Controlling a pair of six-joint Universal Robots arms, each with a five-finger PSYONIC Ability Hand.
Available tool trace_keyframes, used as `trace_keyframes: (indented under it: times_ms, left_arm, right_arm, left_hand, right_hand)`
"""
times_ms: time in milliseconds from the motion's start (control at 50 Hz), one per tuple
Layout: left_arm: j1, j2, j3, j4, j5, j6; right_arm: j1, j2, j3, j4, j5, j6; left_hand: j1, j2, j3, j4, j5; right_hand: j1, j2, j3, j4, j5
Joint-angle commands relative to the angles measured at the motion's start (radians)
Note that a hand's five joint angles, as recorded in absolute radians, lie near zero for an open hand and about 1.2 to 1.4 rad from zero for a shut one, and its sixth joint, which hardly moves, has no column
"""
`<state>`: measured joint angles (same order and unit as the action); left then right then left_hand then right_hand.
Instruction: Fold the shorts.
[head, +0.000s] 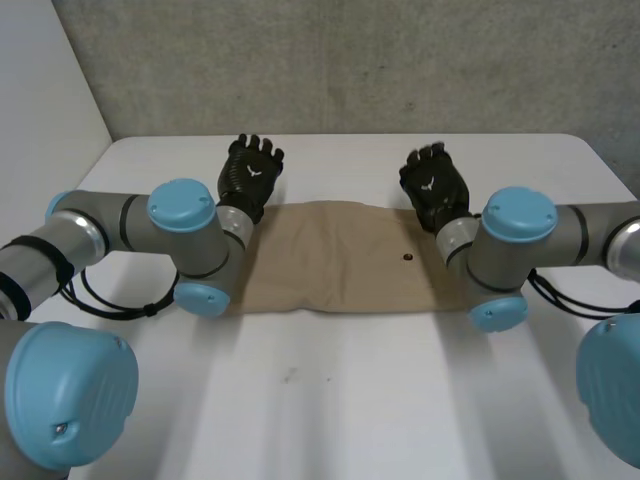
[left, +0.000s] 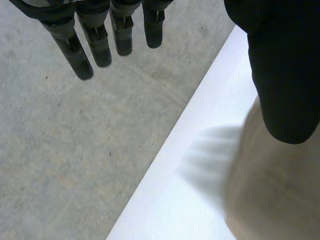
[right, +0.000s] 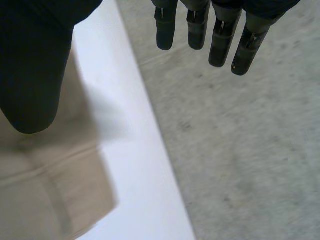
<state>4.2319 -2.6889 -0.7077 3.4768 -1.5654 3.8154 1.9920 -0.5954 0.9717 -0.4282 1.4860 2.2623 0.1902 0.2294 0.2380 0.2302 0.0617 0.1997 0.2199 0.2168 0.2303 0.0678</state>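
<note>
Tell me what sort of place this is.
Probably a robotics test room: a bare white table, a plain concrete wall behind, tan shorts lying between the left arm and right arm.

No words, numbers or brand names can be read anywhere. The back of the black left hand (head: 250, 170) and of the black right hand (head: 433, 188) each carries a small white emblem, too small to make out.
</note>
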Motion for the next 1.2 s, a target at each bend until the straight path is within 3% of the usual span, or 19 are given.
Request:
trace_keyframes:
  times_ms: [20,120,200,360,440,600,900,960,980,1200]
  left_arm:
    - [-0.004,0.184,-0.143,0.051,-0.002,-0.016]
    - [-0.004,0.355,-0.294,0.047,-0.005,-0.095]
    - [-0.004,0.527,-0.477,0.035,-0.004,-0.227]
    - [-0.001,0.701,-0.737,-0.059,-0.004,-0.371]
    - [-0.001,0.728,-0.829,-0.114,-0.007,-0.408]
    - [-0.007,0.750,-0.958,-0.127,-0.005,-0.445]
    - [-0.013,0.745,-0.974,-0.124,-0.007,-0.447]
    - [-0.013,0.745,-0.972,-0.124,-0.007,-0.447]
    - [-0.013,0.745,-0.972,-0.124,-0.007,-0.447]
    - [-0.010,0.776,-0.977,-0.125,-0.008,-0.445]
  right_arm:
    - [-0.008,-0.234,0.128,-0.064,0.005,0.149]
    - [-0.027,-0.449,0.280,-0.031,-0.006,0.374]
    - [-0.088,-0.561,0.381,0.084,-0.024,0.457]
    - [-0.153,-0.610,0.519,0.382,-0.070,0.532]
    - [-0.180,-0.610,0.582,0.450,-0.087,0.537]
    - [-0.219,-0.577,0.659,0.375,-0.179,0.537]
    - [-0.228,-0.371,0.567,0.276,-0.176,0.516]
    - [-0.228,-0.354,0.550,0.276,-0.173,0.511]
    - [-0.229,-0.351,0.542,0.275,-0.168,0.510]
    - [-0.358,-0.461,0.555,0.290,-0.119,0.508]
  left_hand:
    - [-0.016,-0.055,-0.063,-0.056,-0.062]
    - [-0.012,-0.051,-0.060,-0.052,-0.058]
    - [-0.012,-0.051,-0.060,-0.052,-0.058]
    - [-0.009,-0.048,-0.057,-0.049,-0.055]
    - [-0.006,-0.045,-0.054,-0.046,-0.052]
    - [-0.003,-0.042,-0.051,-0.043,-0.049]
    - [-0.006,-0.045,-0.054,-0.046,-0.052]
    - [-0.006,-0.045,-0.054,-0.046,-0.052]
    - [-0.006,-0.045,-0.054,-0.046,-0.052]
    - [-0.006,-0.045,-0.054,-0.046,-0.052]
  right_hand:
    - [-0.025,-0.045,-0.042,-0.056,-0.068]
    - [-0.025,-0.045,-0.042,-0.056,-0.068]
    - [-0.025,-0.045,-0.042,-0.056,-0.068]
    - [-0.025,-0.045,-0.042,-0.056,-0.068]
    - [-0.025,-0.045,-0.042,-0.056,-0.068]
    - [0.290,0.270,0.273,0.260,0.248]
    - [0.595,0.575,0.578,0.565,0.553]
    - [0.841,0.821,0.824,0.811,0.799]
    - [1.168,1.148,1.151,1.137,1.125]
    - [1.197,1.176,1.179,1.166,1.154]
